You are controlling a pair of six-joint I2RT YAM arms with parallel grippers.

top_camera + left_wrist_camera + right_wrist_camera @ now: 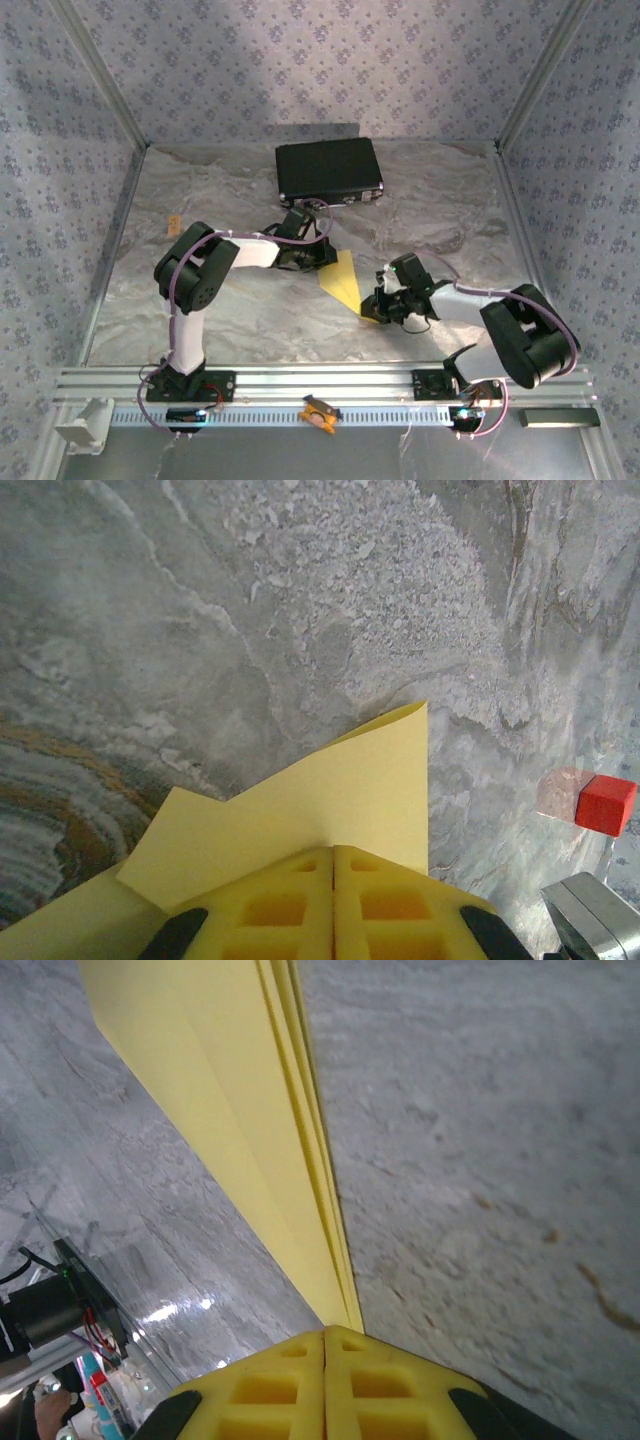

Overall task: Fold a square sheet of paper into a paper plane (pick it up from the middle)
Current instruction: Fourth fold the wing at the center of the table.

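Marbled grey tabletop, patterned walls. Paper plane (343, 280) lies on the near side of the black case (330, 172), partly formed. Left gripper (333, 852) is clamped on one end and right gripper (325, 1335) on the layered edge. Judged: main folds made; final creasing and release outstanding.

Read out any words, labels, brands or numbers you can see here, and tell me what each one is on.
No readable text in any view.
The folded yellow paper is plain.
The black case shows no marking that can be made out; anything on it is too small to read.
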